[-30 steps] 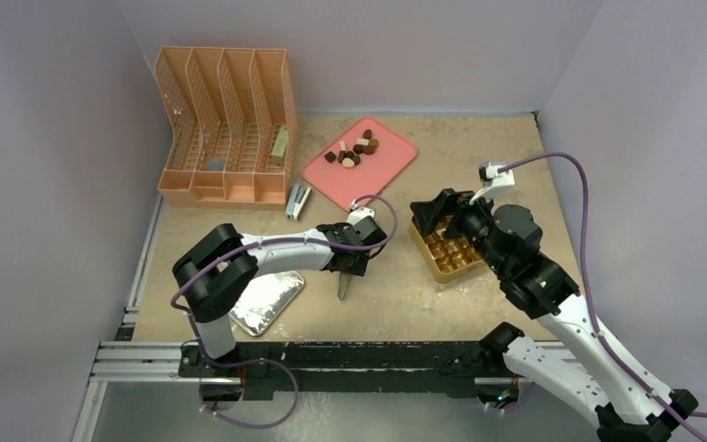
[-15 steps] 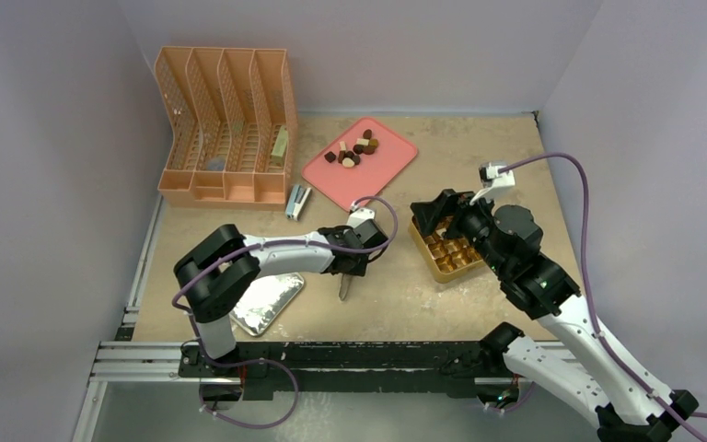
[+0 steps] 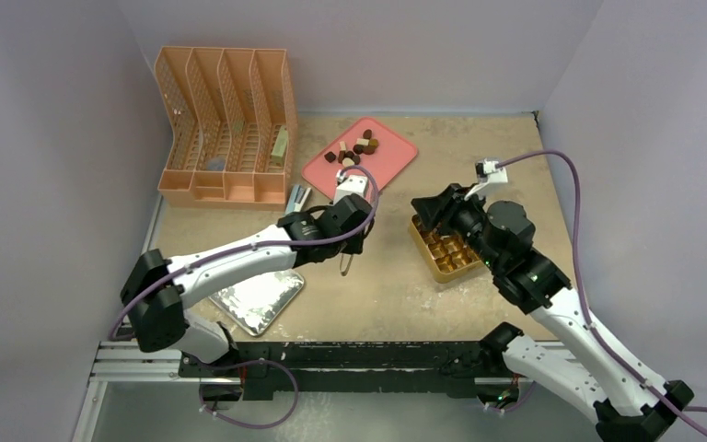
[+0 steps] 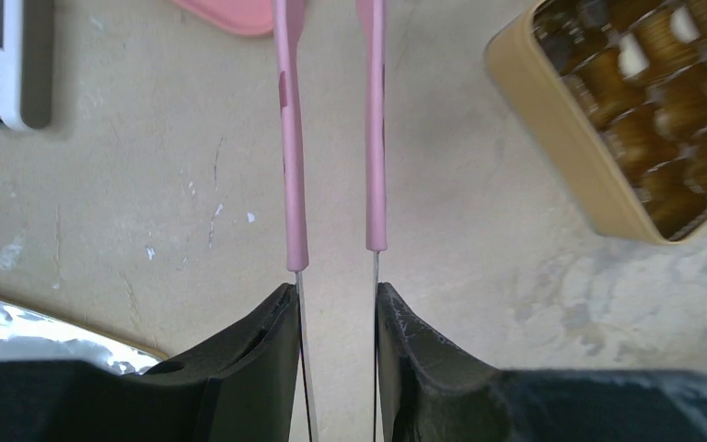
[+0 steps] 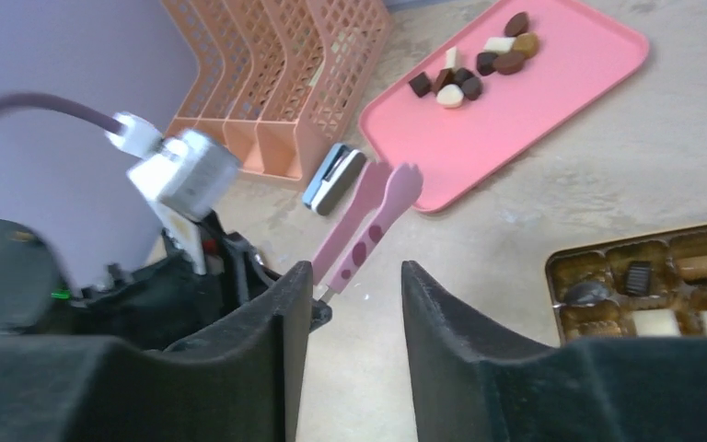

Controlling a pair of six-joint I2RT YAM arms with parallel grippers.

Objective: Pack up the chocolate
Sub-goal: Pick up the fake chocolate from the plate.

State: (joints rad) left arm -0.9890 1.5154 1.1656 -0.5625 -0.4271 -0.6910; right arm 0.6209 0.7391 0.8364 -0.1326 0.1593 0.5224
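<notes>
Pink tongs (image 4: 292,166), clamped in the left gripper (image 4: 336,304), stand slightly apart and empty. We keep the prongs parted while reaching the chocolate (image 3: 353,149) on the tray (image 3: 391,164), upper centre, then pinch one piece gently. Since a second ago, the left arm has risen.

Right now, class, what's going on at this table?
The left gripper holds pink tongs, tips apart and empty, pointed toward the tray, where a cluster of chocolates lies. The right gripper hangs open and empty near the box, which has a few more in its cells. Packing looks partly done.
</notes>
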